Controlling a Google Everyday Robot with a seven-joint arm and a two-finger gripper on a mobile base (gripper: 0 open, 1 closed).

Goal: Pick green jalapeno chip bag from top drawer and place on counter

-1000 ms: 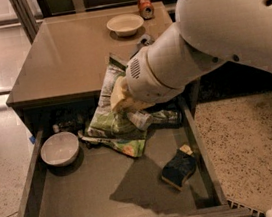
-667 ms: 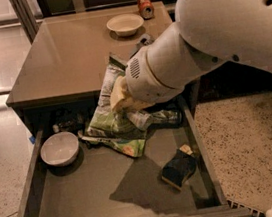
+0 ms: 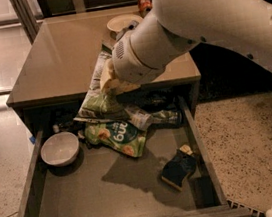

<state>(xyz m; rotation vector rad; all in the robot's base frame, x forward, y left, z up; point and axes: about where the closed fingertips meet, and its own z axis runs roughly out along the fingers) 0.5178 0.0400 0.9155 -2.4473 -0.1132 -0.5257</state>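
My gripper [image 3: 114, 83] sits at the end of the big white arm, over the back of the open top drawer [image 3: 32, 188], just in front of the counter [image 3: 61, 60] edge. It is shut on the green jalapeno chip bag [image 3: 96, 105]. The bag hangs crumpled from the fingers, and its pale strip rises against the counter's front edge. Its lower end trails at the drawer's back. A dark crumpled length [image 3: 165, 118] runs off to the right there; I cannot tell whether it is part of the same bag.
In the drawer lie a brighter green bag with white lettering [image 3: 115, 136], a white bowl [image 3: 60, 149] at the left and a dark sponge-like block [image 3: 179, 167] at the right. On the counter's far side stand a shallow dish [image 3: 121, 22] and a red can [image 3: 145, 3].
The arm has drawn back a little toward the counter, dragging the held bag. More of the brighter green bag beneath it now shows.
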